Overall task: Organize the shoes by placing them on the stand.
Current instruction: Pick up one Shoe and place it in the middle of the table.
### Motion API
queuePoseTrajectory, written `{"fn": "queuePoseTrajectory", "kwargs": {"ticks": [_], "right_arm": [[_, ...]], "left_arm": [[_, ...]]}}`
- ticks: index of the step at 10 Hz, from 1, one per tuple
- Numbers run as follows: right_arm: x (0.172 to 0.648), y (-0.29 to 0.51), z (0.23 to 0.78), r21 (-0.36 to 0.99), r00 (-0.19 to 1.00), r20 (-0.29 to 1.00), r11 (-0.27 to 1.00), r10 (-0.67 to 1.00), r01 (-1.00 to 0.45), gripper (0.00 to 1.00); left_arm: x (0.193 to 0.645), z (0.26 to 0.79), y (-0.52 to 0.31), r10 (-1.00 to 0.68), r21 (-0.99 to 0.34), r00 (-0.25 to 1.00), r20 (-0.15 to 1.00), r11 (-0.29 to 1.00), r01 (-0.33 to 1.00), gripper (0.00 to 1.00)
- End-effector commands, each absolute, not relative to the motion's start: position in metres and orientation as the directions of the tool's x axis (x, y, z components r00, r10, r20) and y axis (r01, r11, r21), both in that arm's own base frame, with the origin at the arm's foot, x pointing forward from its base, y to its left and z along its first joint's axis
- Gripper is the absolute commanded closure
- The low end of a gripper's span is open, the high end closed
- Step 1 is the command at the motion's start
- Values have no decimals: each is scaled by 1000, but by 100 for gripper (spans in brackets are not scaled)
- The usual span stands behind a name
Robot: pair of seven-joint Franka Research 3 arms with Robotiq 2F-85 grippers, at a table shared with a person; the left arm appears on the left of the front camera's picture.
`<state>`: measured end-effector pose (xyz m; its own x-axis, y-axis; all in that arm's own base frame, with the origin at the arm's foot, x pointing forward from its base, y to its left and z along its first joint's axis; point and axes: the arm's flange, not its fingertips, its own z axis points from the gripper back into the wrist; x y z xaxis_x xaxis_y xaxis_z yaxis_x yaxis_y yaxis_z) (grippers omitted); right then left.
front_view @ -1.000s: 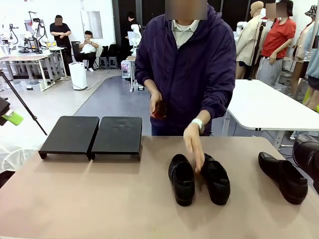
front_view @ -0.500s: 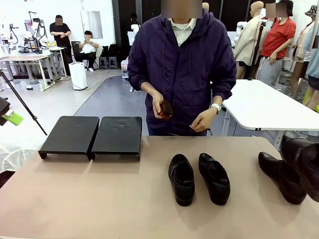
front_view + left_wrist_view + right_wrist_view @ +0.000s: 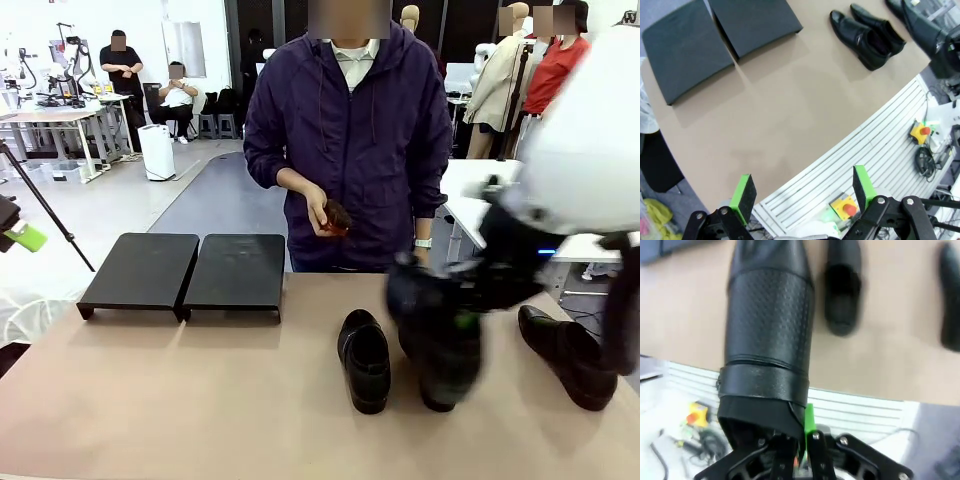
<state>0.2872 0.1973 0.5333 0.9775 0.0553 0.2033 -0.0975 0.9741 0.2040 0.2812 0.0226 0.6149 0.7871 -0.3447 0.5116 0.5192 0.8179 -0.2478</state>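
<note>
Right fingers (image 3: 809,422): clamped on a shoe's (image 3: 770,315) heel collar, over the mid worktop (image 3: 200,400).
Left fingers (image 3: 743,196): spread, empty.
Stand (image 3: 180,272): far left, bare.
Advice: carry level, clear the resting shoes (image 3: 366,360), set down flat.

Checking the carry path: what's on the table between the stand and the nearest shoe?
Nothing; the front view shows bare table between the stand and that shoe.

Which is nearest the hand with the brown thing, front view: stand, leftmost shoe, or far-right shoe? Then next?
1. stand, at the back, picture-left of the hand.
2. leftmost shoe, in the middle.
3. far-right shoe, by the right side.
</note>
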Motion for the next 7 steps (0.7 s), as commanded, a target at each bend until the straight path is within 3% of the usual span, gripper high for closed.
{"fn": "queuePoseTrajectory", "kwargs": {"ticks": [1, 4, 5, 7], "right_arm": [[308, 260, 530, 241, 969, 237, 962, 72, -130, 100], [293, 351, 506, 246, 951, 266, 943, 158, -225, 100], [284, 312, 516, 230, 957, 241, 949, 161, -217, 100], [284, 312, 516, 230, 957, 241, 949, 161, -217, 100]], "left_arm": [[281, 616, 25, -355, -247, 782, 513, 811, 530, 0], [281, 616, 25, -355, -247, 782, 513, 811, 530, 0], [281, 616, 25, -355, -247, 782, 513, 811, 530, 0], [281, 616, 25, -355, -247, 782, 513, 811, 530, 0]]}}
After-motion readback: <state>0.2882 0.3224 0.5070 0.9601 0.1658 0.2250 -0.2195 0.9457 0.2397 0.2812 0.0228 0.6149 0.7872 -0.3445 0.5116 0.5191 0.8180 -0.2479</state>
